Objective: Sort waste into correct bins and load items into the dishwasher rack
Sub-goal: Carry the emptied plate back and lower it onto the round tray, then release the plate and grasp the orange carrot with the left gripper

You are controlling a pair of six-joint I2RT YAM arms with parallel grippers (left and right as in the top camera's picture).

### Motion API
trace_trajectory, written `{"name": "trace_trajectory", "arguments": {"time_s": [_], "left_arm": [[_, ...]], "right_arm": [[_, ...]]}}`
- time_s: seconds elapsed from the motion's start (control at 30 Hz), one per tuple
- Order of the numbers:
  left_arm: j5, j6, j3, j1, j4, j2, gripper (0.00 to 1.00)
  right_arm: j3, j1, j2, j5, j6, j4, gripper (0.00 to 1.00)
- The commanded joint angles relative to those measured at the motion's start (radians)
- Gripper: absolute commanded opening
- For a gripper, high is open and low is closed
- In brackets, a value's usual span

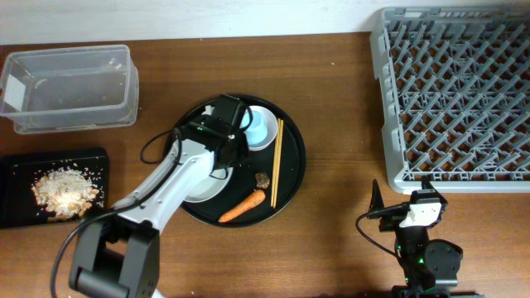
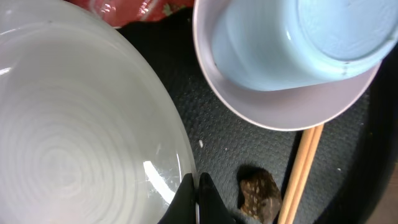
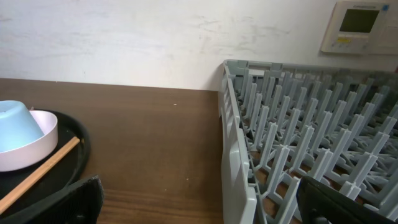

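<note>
On the round black tray (image 1: 291, 174) lie a pale plate (image 1: 201, 189), a pinkish-white bowl (image 1: 267, 141) holding a light-blue cup (image 1: 258, 127), chopsticks (image 1: 277, 161), an orange carrot (image 1: 243, 208) and a brown lump (image 1: 262, 179). My left gripper (image 1: 222, 165) is shut on the plate's rim (image 2: 93, 124), its fingertips (image 2: 196, 193) pinching the edge. The left wrist view also shows the bowl (image 2: 280, 112), cup (image 2: 298, 37), lump (image 2: 260, 194), chopsticks (image 2: 301, 177) and a red wrapper (image 2: 134, 9). My right gripper (image 1: 402, 192) (image 3: 205, 205) is open and empty beside the grey rack (image 1: 451, 95) (image 3: 298, 143). The tissue is out of view.
A clear tub (image 1: 70, 87) stands at the back left. A shallow black tray (image 1: 16, 165) holding beige crumbs (image 1: 65, 190) lies below it. The right wrist view shows the bowl (image 3: 34, 146), the cup (image 3: 15, 124) and a wall behind the table.
</note>
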Motion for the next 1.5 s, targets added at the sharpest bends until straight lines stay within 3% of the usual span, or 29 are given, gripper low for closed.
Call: {"name": "trace_trajectory", "arguments": {"time_s": [0.0, 0.13, 0.33, 0.57, 0.73, 0.77, 0.83, 1.0, 1.13, 1.33, 1.47], "left_arm": [[-0.026, 0.020, 0.006, -0.008, 0.025, 0.026, 0.00], [-0.029, 0.020, 0.006, -0.008, 0.029, 0.028, 0.02], [-0.029, 0.020, 0.006, -0.008, 0.018, 0.027, 0.24], [-0.029, 0.020, 0.022, -0.008, -0.021, 0.021, 0.24], [-0.012, 0.056, 0.126, -0.011, -0.176, -0.026, 0.24], [0.029, 0.122, 0.143, -0.013, -0.206, -0.040, 0.30], [0.089, 0.171, 0.146, -0.018, -0.234, -0.057, 0.59], [0.137, 0.287, 0.138, -0.045, -0.349, -0.059, 0.82], [0.040, 0.306, 0.136, -0.048, -0.398, -0.059, 0.80], [0.197, 0.475, 0.065, -0.082, -0.381, -0.058, 0.80], [0.201, 0.480, -0.004, -0.117, -0.311, -0.058, 0.74]], "right_arm": [[-0.005, 0.006, -0.008, 0.005, 0.005, -0.005, 0.98], [-0.005, 0.006, -0.008, 0.005, 0.005, -0.005, 0.98], [-0.005, 0.006, -0.008, 0.005, 0.005, -0.005, 0.98], [-0.005, 0.006, -0.008, 0.005, 0.005, -0.005, 0.98], [-0.005, 0.006, -0.008, 0.005, 0.005, -0.005, 0.98], [-0.005, 0.006, -0.008, 0.005, 0.005, -0.005, 0.98], [-0.005, 0.006, -0.008, 0.005, 0.005, -0.005, 0.98], [-0.005, 0.006, -0.008, 0.005, 0.005, -0.005, 0.98], [-0.005, 0.006, -0.008, 0.005, 0.005, -0.005, 0.98], [-0.005, 0.006, -0.008, 0.004, 0.005, -0.005, 0.98], [-0.005, 0.006, -0.008, 0.005, 0.005, -0.005, 0.98]]}}
